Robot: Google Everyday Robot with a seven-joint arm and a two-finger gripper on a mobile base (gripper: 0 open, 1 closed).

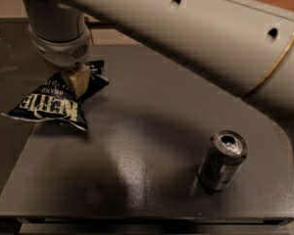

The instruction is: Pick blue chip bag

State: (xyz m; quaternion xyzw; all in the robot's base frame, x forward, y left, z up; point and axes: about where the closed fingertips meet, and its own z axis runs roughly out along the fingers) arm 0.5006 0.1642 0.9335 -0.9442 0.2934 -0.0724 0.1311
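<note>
The blue chip bag is dark navy with white block lettering and hangs over the left of the dark table. Its top is bunched up into a peak. My gripper comes down from the upper left under the round wrist. It is shut on the bag's pinched top. One tan fingertip shows against the bag; the other is hidden behind the bag and wrist. The bag's lower edge hangs close over the table.
A dented silver drink can stands upright at the right front of the table. A small dark packet lies just behind the gripper. My large white arm spans the top of the view. The table's front edge runs along the bottom.
</note>
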